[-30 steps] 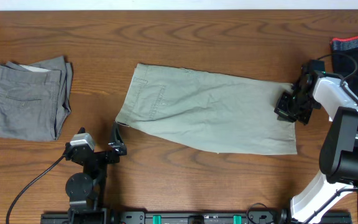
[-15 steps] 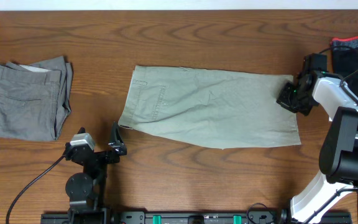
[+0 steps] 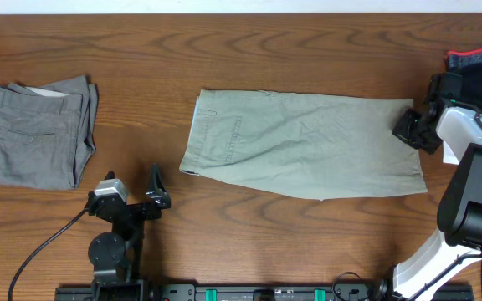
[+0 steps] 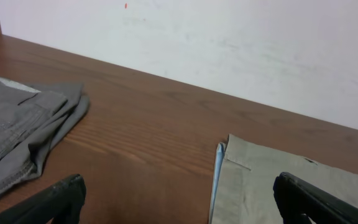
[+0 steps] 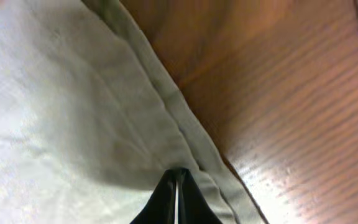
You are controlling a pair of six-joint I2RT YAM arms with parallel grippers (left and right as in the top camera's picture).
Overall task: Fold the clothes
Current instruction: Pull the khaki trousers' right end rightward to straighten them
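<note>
Grey shorts point(image 3: 32, 134) lie folded at the left of the table point(image 3: 308, 50). Khaki shorts point(image 3: 299, 146) lie flat mid-table, seemingly halved lengthwise, cross-fold not yet made. Right tool point(image 3: 414, 130) pinches their right edge; left tool point(image 3: 157, 186) rests open, empty.

Soft, even light is falling in the overhead view, nothing harsh showing.
Glare is streaking the tabletop point(image 5: 303, 143) in the right wrist view, and the cloth by the right tool is blurring out up close.
</note>
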